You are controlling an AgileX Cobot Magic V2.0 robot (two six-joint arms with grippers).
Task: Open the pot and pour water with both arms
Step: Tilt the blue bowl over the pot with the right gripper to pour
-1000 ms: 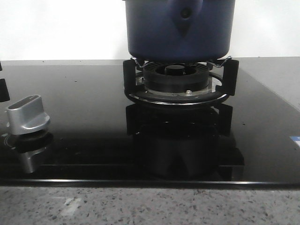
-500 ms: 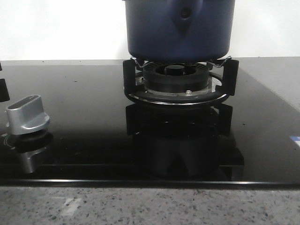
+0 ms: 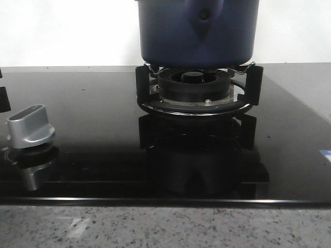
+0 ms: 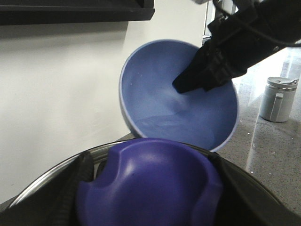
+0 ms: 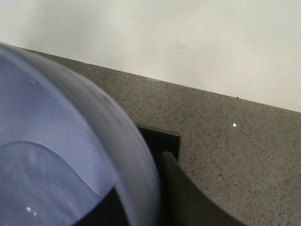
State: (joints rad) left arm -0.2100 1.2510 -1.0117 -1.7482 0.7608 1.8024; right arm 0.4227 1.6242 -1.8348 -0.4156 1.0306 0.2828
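Observation:
The dark navy pot (image 3: 170, 36) stands on the burner stand (image 3: 199, 90); its top is cut off in the front view, and neither gripper shows there. In the left wrist view my left gripper (image 4: 150, 188) is shut on the lid's purple-blue knob (image 4: 155, 179), with the steel lid rim (image 4: 42, 186) behind it. Beyond, a light-blue bowl (image 4: 160, 103) hangs tilted, with my right gripper (image 4: 188, 84) shut on its rim. In the right wrist view the right gripper (image 5: 141, 197) clamps the bowl's rim (image 5: 117, 141), and water (image 5: 33, 188) lies inside.
A silver stove knob (image 3: 30, 126) sits on the black glass hob (image 3: 93, 119) at the left. A speckled counter edge (image 3: 165, 227) runs along the front. A silver-grey canister (image 4: 278, 99) stands on the counter beyond the bowl. A white wall is behind.

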